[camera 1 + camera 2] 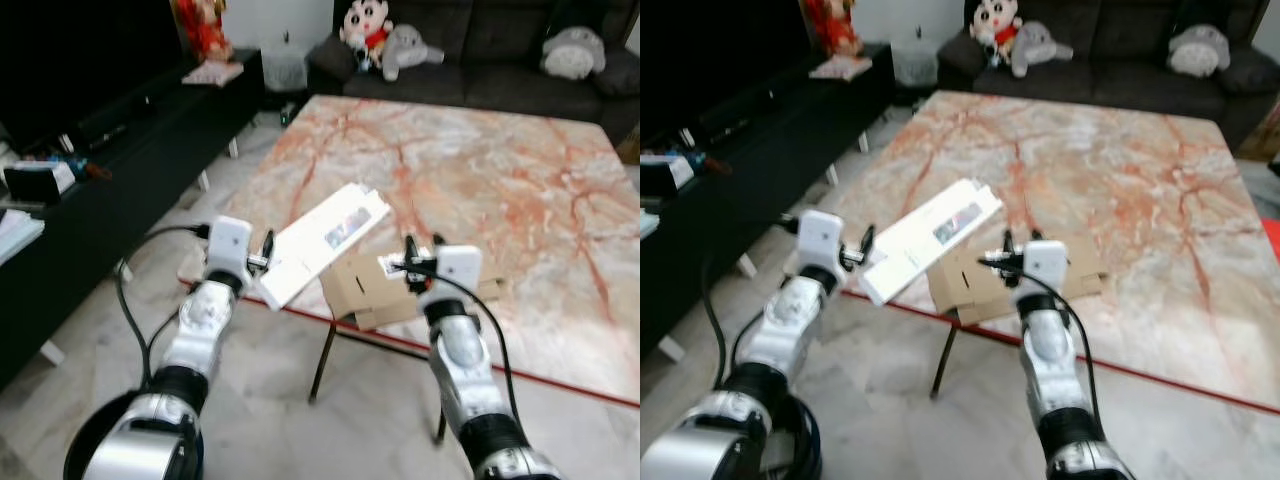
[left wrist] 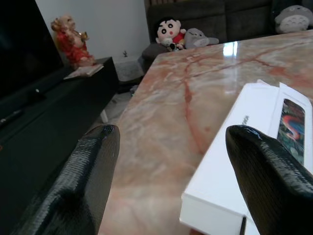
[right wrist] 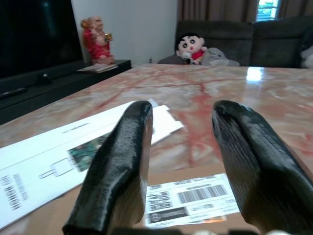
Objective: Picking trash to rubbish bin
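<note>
Left hand [image 2: 166, 181], fingers spread apart, sits at the near end of a long white box [image 1: 325, 242] overhanging the marble counter [image 1: 480, 170]. Right hand [image 3: 183, 161], fingers also apart, hovers over a flattened cardboard box [image 1: 375, 285] beside it.

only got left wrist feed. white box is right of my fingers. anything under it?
Observer: Yes. The white box lies partly across a flattened cardboard box, and its near end juts past the table edge.
Operator: where's the right hand?
Observer: The right hand is open, over the cardboard's shipping label.
Operator: left hand touching the box?
Observer: The left hand is open at the box's near end; contact can't be told.
</note>
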### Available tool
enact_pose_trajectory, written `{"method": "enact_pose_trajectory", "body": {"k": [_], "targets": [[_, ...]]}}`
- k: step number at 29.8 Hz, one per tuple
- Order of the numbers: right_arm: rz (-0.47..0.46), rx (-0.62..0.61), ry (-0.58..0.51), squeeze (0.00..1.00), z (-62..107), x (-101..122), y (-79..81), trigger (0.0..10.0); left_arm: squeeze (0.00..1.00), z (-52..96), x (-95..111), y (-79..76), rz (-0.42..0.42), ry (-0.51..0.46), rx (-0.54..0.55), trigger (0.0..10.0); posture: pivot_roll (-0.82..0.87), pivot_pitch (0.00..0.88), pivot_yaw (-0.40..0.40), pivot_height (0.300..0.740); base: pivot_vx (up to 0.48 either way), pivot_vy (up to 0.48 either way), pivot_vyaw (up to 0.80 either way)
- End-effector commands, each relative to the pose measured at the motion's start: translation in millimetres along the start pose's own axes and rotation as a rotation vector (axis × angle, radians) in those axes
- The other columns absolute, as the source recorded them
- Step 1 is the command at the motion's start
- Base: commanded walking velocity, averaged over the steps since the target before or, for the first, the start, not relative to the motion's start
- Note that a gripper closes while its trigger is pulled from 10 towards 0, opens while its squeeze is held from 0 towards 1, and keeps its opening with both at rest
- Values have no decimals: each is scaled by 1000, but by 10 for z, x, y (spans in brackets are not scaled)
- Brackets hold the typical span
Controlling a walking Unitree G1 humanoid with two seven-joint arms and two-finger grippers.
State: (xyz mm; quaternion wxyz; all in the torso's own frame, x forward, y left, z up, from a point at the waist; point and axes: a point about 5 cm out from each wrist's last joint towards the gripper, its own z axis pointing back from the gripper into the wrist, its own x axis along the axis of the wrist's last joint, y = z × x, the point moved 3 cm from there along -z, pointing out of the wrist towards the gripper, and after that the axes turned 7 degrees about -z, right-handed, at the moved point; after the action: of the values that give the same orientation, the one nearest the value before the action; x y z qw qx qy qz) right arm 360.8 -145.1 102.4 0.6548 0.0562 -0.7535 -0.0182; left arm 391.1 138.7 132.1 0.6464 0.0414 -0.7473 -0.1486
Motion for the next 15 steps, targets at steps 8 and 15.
{"method": "enact_pose_trajectory", "body": {"k": [8,15], "targets": [[-5,-32,-4,0,-18,34,-102,10000,0,-16,23,-79,8,-5,-23,10000,176,16,21,740,303,0,0],[-6,-40,-11,0,-14,43,-118,10000,0,-15,20,-84,8,-3,-25,10000,175,21,22,740,303,0,-134]]}}
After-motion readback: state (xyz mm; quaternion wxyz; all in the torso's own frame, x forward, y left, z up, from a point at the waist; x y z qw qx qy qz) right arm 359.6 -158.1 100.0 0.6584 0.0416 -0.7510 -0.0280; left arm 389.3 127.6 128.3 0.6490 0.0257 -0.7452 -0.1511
